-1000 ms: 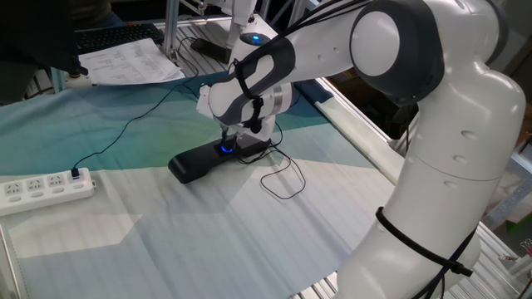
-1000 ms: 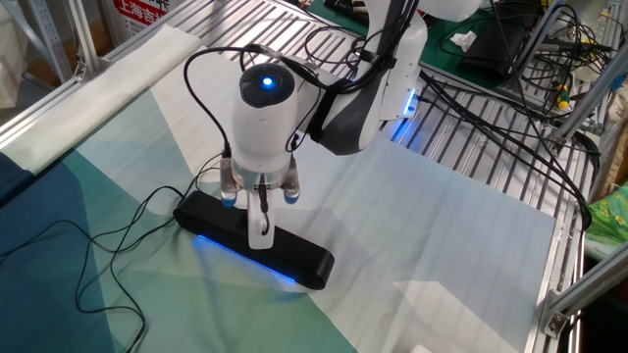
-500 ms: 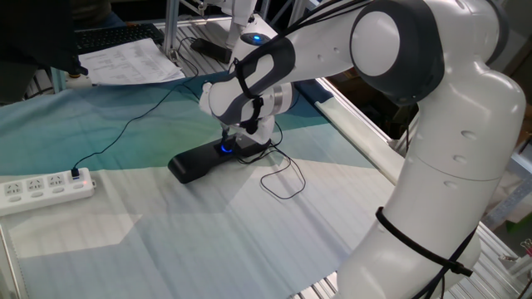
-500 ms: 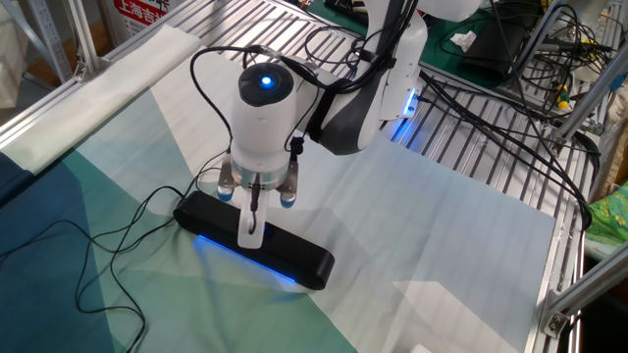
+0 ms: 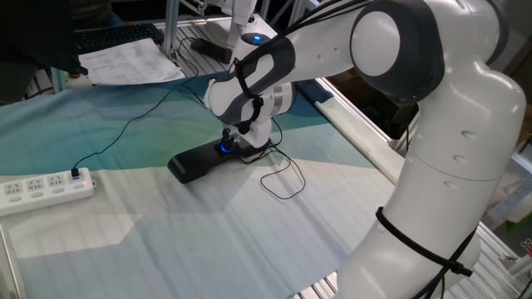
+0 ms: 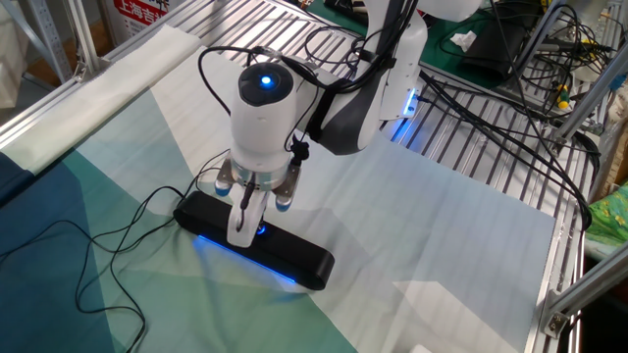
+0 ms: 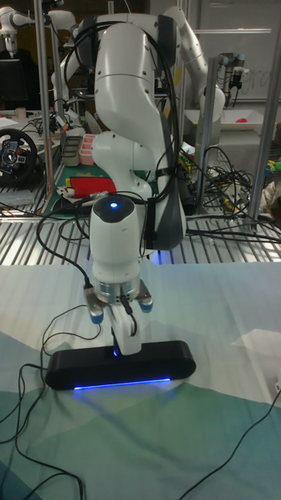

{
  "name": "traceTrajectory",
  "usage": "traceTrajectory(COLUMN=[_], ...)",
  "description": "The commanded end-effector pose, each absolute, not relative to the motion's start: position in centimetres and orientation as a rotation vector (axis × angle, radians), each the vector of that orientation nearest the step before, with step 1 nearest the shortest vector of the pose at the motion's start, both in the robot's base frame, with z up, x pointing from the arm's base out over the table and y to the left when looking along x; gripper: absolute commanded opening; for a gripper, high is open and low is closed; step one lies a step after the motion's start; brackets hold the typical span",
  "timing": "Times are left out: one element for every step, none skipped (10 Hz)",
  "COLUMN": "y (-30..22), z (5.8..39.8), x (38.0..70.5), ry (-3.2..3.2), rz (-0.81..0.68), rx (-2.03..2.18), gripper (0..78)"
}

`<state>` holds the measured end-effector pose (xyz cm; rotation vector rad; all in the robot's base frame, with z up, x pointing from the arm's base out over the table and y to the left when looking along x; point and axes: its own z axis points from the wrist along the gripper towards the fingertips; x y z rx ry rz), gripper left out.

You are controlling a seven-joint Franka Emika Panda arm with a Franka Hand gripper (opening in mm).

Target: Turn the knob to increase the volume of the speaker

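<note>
- Power strip [image 5: 46,188] is sitting well off to the gripper's left in the one fixed view, a thin cable [image 5: 125,133] running from it toward the speaker. Not part of the job.
- Speaker [image 5: 204,159] is lying flat on the cloth directly under the gripper [image 5: 233,146], long axis running left-right across the tall fixed view.
- Knob [image 5: 225,149] is sitting straight below the wrist, on the speaker's top face, blue ring glowing between the fingers.
- Gripper is pointing straight down, fingers [image 6: 238,224] reaching down either side of the knob. Looks clamped on it, but actual contact is hidden behind the near finger, so can't confirm.
- Key relation: knob axis is lining up with the wrist axis, so my read is a pure wrist roll does the turn, no translation needed.
- Spare cable loop [image 5: 283,176] is lying just right of the gripper, clear of the fingers.
</note>
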<state>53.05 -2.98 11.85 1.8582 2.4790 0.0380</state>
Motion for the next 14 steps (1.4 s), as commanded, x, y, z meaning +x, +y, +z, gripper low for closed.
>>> traceTrajectory(y=[-2.9,-2.9,-2.9,-2.9,-2.9,-2.9,-2.9,-2.9,-2.9,-2.9,-2.9,-2.9,-2.9,-2.9], z=[11.9,11.9,11.9,11.9,11.9,11.9,11.9,11.9,11.9,12.0,12.0,12.2,12.5,13.2], x=[53.1,53.1,53.1,53.1,53.1,53.1,53.1,53.1,53.1,53.1,53.1,53.1,53.2,53.1], ry=[2.376,2.356,2.335,2.322,2.319,2.313,2.329,2.339,2.338,2.325,2.303,2.294,2.291,2.296], rz=[0.057,0.060,0.065,0.069,0.068,0.067,0.063,0.062,0.056,0.054,0.047,0.047,0.046,0.054], rx=[1.979,2.001,2.026,2.041,2.043,2.049,2.028,2.016,2.016,2.029,2.046,2.055,2.057,2.058], gripper=[1.2,1.2,1.2,1.2,1.2,1.2,1.2,1.2,1.2,1.2,1.2,1.2,1.2,1.2])
